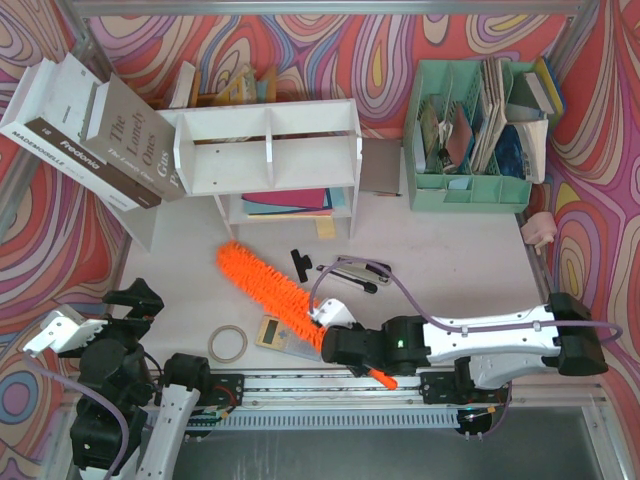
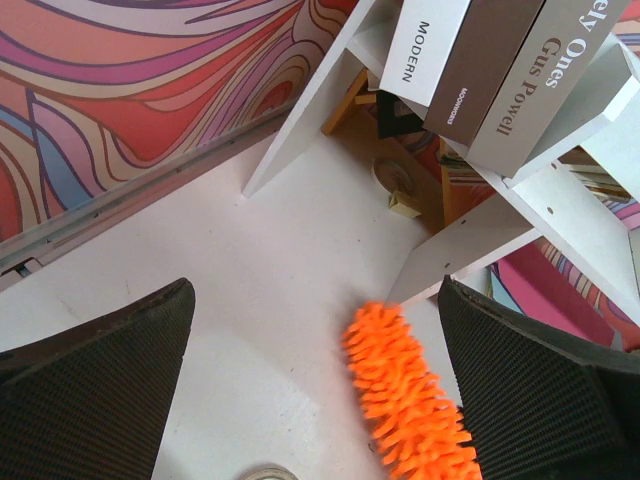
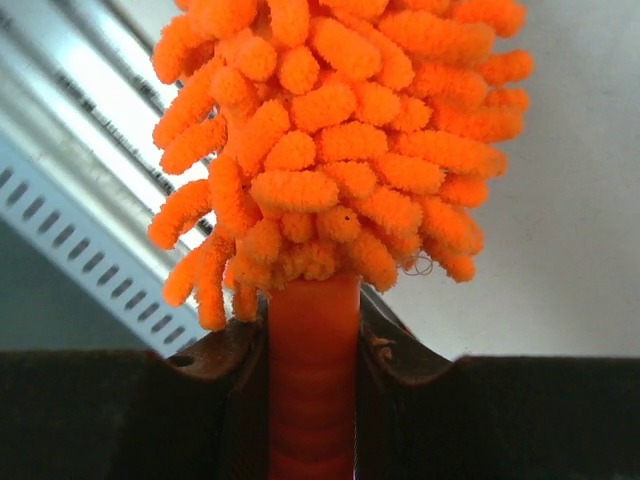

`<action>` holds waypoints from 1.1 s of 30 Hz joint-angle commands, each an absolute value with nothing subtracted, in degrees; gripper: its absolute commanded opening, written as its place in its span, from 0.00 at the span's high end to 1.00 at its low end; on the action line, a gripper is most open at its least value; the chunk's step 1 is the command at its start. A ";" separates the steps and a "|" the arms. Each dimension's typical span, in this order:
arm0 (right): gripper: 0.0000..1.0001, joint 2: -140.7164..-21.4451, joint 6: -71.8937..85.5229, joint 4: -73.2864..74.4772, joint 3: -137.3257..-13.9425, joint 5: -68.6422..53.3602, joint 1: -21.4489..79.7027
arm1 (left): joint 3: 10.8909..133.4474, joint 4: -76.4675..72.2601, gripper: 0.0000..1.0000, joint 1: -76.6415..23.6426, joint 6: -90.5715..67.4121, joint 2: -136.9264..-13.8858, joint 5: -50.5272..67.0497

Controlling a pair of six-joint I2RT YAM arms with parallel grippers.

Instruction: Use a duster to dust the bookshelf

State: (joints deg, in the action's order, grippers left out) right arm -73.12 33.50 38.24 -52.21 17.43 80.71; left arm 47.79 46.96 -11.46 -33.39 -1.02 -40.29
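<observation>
Duster look: the duster is bright orange, with a long head of thick chenille tufts and a thin, smooth orange handle coming out of its base.
Duster place: it runs diagonally over the table in front of the bookshelf. Its fluffy tip is near the shelf's lower left corner but apart from it; whether it rests on the table I cannot tell.
Right gripper: jaws narrow, clamped on the handle just below the tufts.
Left gripper: jaws wide and holding nothing, at the near left of the table.
Bookshelf: white, two tiers with upright dividers, and coloured sheets in the lower tier.
Around: a tape roll sits beside the duster, a stapler sits right of it, and a mint-green organizer stands right of the shelf.
</observation>
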 commanded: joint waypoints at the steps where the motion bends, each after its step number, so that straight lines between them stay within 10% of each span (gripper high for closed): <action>1: 1.00 -70.74 27.46 34.49 -52.32 13.57 83.49 | 47.29 46.41 0.01 -11.07 -32.61 -1.31 -40.17; 22: 1.00 -68.89 28.50 36.96 -60.40 39.84 83.87 | 47.22 46.26 0.01 -11.07 -32.62 -1.60 -40.08; 33: 1.00 -70.38 28.46 32.76 -55.81 34.78 83.76 | 47.11 45.79 0.01 -11.07 -32.34 -1.97 -39.82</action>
State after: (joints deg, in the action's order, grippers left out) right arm -69.21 26.37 37.52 -58.15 32.88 84.09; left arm 47.77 46.96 -11.46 -33.39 -1.13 -40.27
